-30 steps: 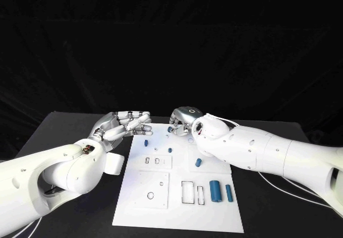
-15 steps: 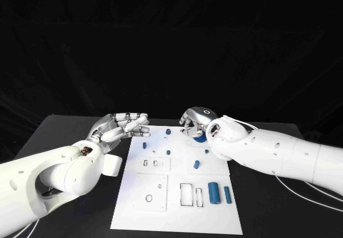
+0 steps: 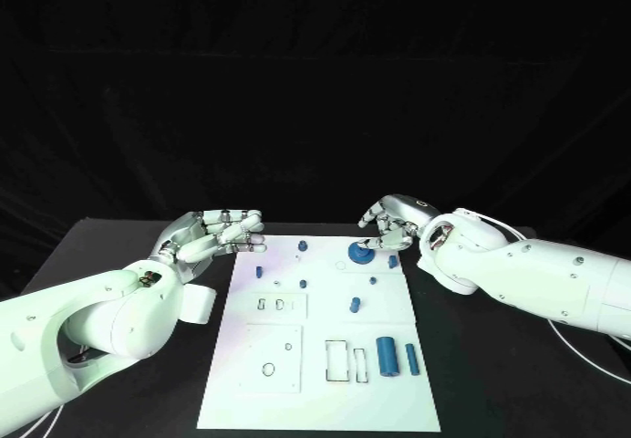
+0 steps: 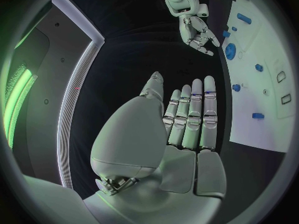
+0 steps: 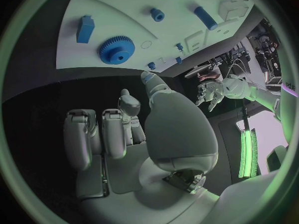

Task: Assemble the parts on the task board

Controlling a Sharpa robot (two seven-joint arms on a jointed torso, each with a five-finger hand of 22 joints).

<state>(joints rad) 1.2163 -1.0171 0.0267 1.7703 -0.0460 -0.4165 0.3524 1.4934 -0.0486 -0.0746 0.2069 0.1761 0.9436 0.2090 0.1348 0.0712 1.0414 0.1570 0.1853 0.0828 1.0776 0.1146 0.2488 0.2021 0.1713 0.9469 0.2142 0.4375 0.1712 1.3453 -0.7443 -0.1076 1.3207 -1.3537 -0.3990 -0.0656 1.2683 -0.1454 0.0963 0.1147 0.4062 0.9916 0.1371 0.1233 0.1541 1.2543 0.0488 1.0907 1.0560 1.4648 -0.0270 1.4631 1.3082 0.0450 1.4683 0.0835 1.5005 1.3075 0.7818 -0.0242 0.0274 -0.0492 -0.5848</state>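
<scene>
Hands both empty: left hand point(image 3: 211, 234) fingers apart, right hand point(image 3: 395, 222) curled beside blue gear point(image 3: 360, 249).

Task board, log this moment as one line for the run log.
task board: parts loose on it | blue gear: far edge, not held | right hand: above gear, holds nothing | left hand: off board's left edge, holds nothing
</scene>
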